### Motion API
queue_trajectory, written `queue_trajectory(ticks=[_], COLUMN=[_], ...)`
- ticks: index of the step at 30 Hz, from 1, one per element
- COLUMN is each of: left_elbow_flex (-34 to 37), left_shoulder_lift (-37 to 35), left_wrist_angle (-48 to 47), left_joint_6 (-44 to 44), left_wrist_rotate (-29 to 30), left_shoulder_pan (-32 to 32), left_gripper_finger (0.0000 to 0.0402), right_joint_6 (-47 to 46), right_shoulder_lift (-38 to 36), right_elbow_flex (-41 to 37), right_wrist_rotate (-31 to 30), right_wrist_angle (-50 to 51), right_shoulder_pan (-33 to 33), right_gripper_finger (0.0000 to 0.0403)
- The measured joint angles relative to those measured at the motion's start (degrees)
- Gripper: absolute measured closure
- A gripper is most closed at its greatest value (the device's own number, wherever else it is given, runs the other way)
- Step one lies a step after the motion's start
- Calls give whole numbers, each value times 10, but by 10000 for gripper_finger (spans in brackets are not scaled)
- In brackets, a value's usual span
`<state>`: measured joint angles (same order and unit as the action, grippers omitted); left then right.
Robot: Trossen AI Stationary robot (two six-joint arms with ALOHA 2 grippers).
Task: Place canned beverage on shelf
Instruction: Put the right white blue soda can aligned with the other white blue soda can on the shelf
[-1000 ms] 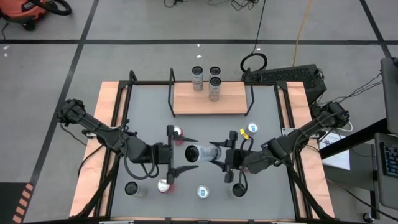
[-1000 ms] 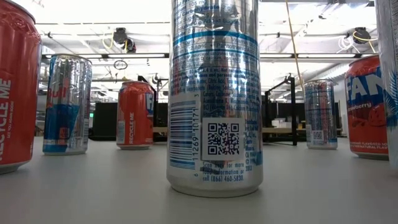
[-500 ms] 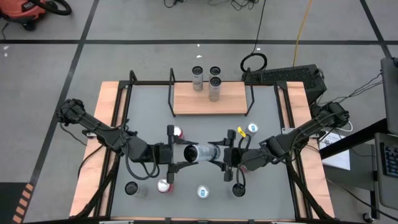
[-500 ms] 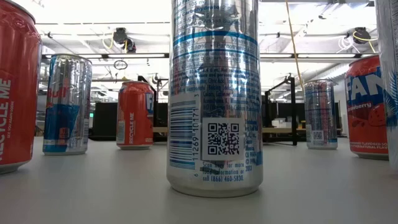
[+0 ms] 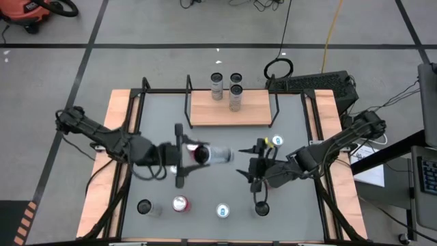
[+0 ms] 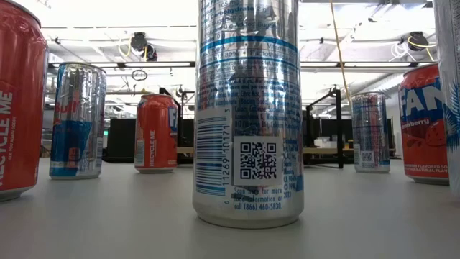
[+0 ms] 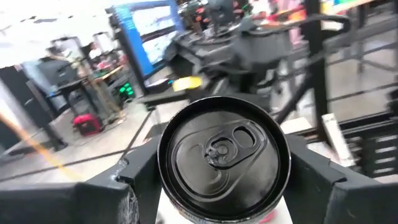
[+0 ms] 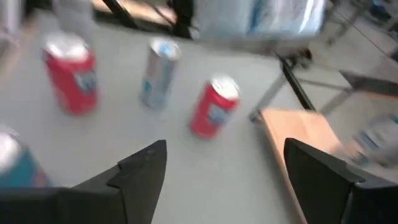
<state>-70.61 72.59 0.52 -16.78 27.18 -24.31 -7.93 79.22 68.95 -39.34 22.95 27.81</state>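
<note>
The left gripper [image 5: 183,156] pinched a silver can [image 5: 217,155] lying sideways above the table's middle, near the shelf [image 5: 231,109] where 3 cans [image 5: 228,89] stood. The right gripper [image 5: 247,169] was spread wide and empty.

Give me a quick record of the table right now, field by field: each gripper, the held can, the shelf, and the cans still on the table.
left gripper: shut on can, holding it sideways above the table centre
right gripper: open, empty, just right of the can
shelf: at the far edge, three cans standing on it
loose cans: upright on the table, most in a near-edge row
</note>
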Motion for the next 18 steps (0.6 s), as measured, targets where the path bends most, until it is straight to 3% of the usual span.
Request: queue_trajectory(ticks=[4, 7, 12, 18], left_elbow_flex=[0, 0, 0, 0], left_shoulder_lift=[-16, -23, -21, -7], left_wrist_angle=[-22, -34, -74, -128], left_joint_6=[0, 1, 24, 20], left_wrist_rotate=[-3, -41, -190, -382], left_shoulder_pan=[61, 129, 264, 417], left_gripper_finger=[153, 153, 153, 153], right_joint_6=[-24, -48, -75, -94], right_shoulder_lift=[-6, -12, -40, -88], right_elbow_flex=[0, 0, 0, 0], right_wrist_rotate=[-31, -47, -57, -57], right_wrist_angle=[89, 144, 225, 243], right_shoulder_pan=[0, 1, 3, 3], right_gripper_finger=[120, 126, 135, 140])
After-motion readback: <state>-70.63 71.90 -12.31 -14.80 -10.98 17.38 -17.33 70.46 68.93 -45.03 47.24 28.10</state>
